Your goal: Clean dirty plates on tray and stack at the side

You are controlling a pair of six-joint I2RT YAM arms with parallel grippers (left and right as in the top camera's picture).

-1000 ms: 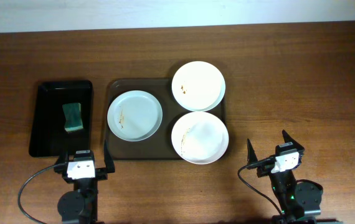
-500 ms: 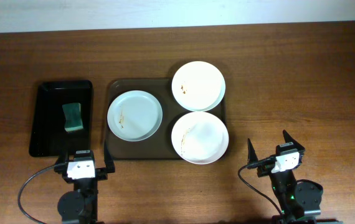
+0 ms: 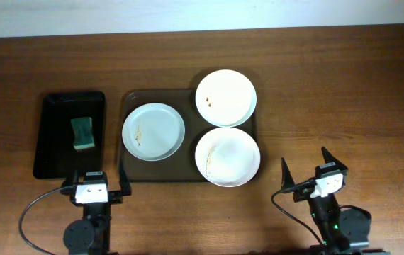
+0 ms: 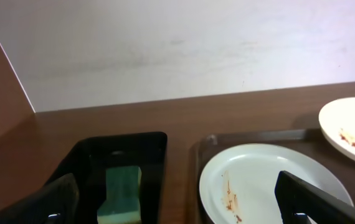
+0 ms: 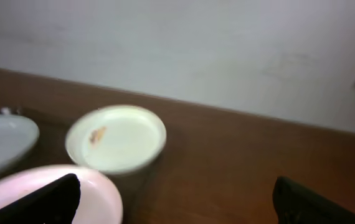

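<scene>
Three white plates with brown smears lie on the dark brown tray [image 3: 132,172]: a bluish one [image 3: 153,132] at the left, one [image 3: 225,97] at the back right overhanging the rim, one [image 3: 227,156] at the front right. My left gripper [image 3: 93,182] is open and empty at the table's front, near the tray's front left corner. My right gripper [image 3: 305,170] is open and empty, to the right of the front right plate. The left wrist view shows the bluish plate [image 4: 265,183] and the tray [image 4: 205,146]. The right wrist view shows the back plate [image 5: 116,137] and the front plate [image 5: 96,193], blurred.
A smaller glossy black tray [image 3: 52,152] stands left of the brown tray and holds a green sponge [image 3: 82,133], also seen in the left wrist view [image 4: 120,194]. A pale wall runs behind the wooden table's far edge.
The right arm has shifted very slightly; the right wrist view is blurred. The plates and trays have not moved; the left gripper has risen slightly.
</scene>
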